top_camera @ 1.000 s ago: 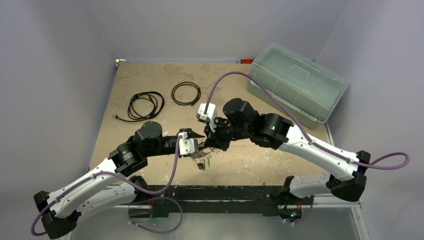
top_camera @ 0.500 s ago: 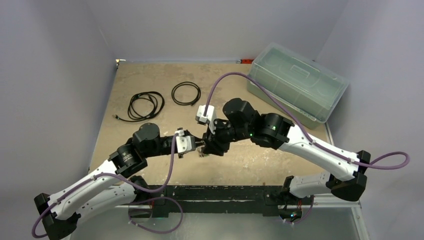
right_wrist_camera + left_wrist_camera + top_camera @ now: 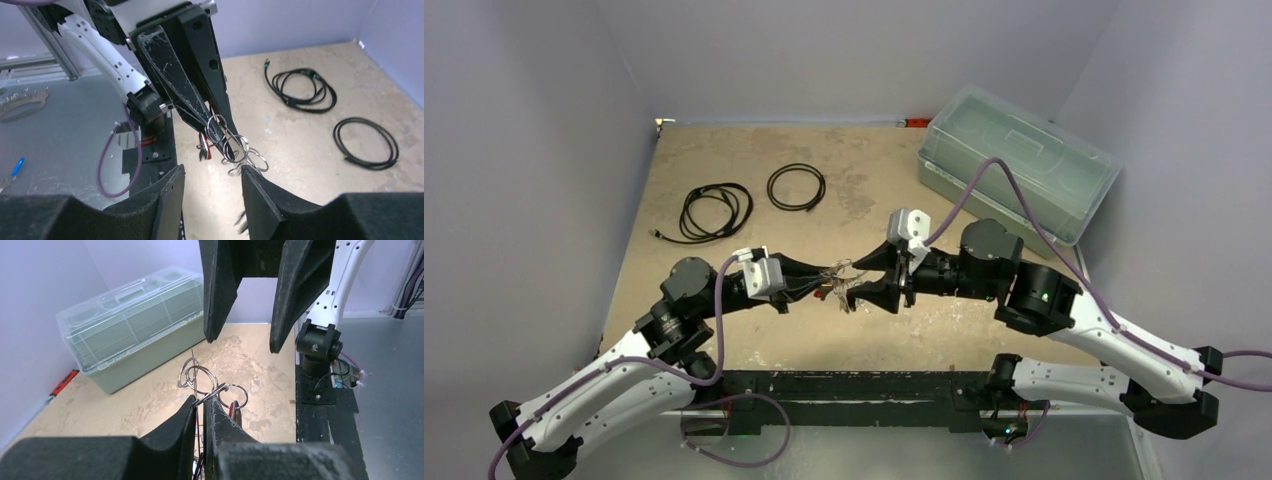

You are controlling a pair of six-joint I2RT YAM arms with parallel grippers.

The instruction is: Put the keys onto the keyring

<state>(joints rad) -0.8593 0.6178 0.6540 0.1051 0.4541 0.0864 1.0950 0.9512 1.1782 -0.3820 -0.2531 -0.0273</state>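
Pinching the keyring [image 3: 199, 376] in my left end effector [image 3: 202, 407], I hold it in the air above the counter [image 3: 754, 150], between my two arms. The tips are clenched on thin silver wire where several round loops overlap. One of the keys [image 3: 231, 410], red-headed, hangs just below; whether it is threaded on I cannot tell. My right end effector [image 3: 212, 177] faces the bundle, spread wide and holding nothing, a pad on either side of the loops and apart from them. My worry is the grip: the wire looks hard, glossy and springy, and I have only a narrow bite on it, so a sideways push from the right could twist the loops in the pinch or pop them free onto the counter. The loops also cross one another, so closing the right side could catch the wrong one. My pads are matte black wedges, scuffed pale; the counter is mottled beige, stone-like.
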